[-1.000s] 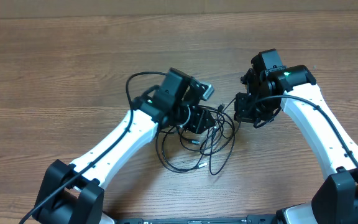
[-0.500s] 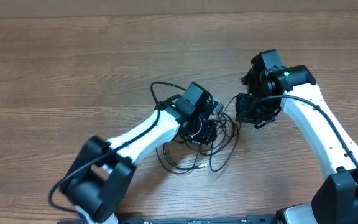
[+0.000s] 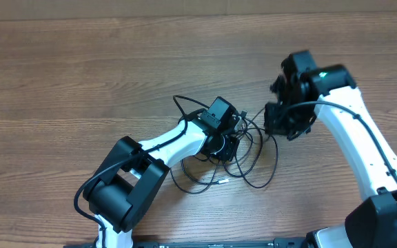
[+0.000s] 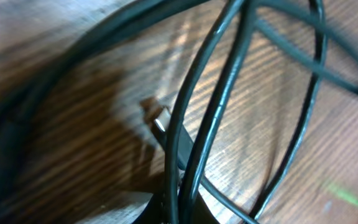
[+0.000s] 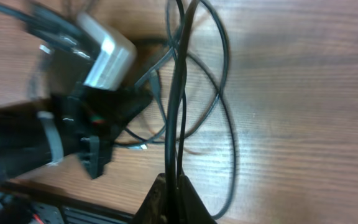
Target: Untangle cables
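The cables (image 3: 253, 169) are thin black cords lying in a tangle of loops on the wooden table between my two grippers. My left gripper (image 3: 225, 143) is down on the tangle's left side. In the left wrist view it (image 4: 178, 208) is shut on two or three black strands (image 4: 194, 124) that rise from its tips, with a small silver plug (image 4: 160, 122) lying just beyond. My right gripper (image 3: 276, 127) sits at the tangle's upper right. The right wrist view shows it (image 5: 178, 194) shut on two strands (image 5: 180, 93) that run straight up the frame.
The wooden table (image 3: 81, 83) stretches all around the tangle. In the right wrist view the left arm's black wrist (image 5: 92, 130) and silver camera block (image 5: 107, 50) are close by on the left. The table's front edge (image 5: 73, 208) lies below them.
The left arm lowered onto the tangle and its gripper closed on strands. My right gripper shifted slightly right, and a loop spread out toward the lower right.
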### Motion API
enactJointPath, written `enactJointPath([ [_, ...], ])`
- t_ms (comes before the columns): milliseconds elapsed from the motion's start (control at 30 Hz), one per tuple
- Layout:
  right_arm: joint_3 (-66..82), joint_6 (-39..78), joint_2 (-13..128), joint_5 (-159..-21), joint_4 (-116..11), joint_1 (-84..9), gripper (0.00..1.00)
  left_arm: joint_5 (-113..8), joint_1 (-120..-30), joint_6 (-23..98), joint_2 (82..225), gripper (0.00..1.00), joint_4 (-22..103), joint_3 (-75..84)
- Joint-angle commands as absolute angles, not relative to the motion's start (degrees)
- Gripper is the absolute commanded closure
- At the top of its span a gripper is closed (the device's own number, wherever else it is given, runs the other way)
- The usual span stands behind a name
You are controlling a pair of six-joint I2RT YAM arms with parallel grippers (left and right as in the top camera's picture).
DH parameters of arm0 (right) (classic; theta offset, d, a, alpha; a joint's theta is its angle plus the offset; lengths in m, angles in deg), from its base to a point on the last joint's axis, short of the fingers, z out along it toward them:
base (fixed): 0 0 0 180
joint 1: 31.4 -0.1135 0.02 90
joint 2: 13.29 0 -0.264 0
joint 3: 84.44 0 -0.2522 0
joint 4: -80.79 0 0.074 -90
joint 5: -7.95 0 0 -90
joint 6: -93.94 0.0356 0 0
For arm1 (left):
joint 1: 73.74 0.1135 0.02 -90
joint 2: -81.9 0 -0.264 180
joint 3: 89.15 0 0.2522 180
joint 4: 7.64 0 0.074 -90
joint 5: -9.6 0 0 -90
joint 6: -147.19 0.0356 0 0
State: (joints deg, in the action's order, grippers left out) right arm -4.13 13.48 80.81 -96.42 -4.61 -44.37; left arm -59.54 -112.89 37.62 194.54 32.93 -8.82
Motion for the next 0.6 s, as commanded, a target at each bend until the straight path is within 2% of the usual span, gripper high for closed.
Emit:
enactJointPath([
  [0, -11.17, 12.41, 80.26, -96.44, -2.82, -43.12, 0.96, -68.58, -112.65, 35.30, 196.88, 0.96, 33.78, -9.65],
  [233, -12.67, 12.39, 80.26, -96.48, 0.55, -42.90, 0.96, -68.10, -112.46, 35.30, 196.03, 0.96, 34.24, -9.52],
  [567, -11.78, 10.69, 80.26, -96.70, 2.32, -43.28, 0.96, -68.13, -112.04, 35.30, 184.49, 0.96, 30.54, -7.88],
])
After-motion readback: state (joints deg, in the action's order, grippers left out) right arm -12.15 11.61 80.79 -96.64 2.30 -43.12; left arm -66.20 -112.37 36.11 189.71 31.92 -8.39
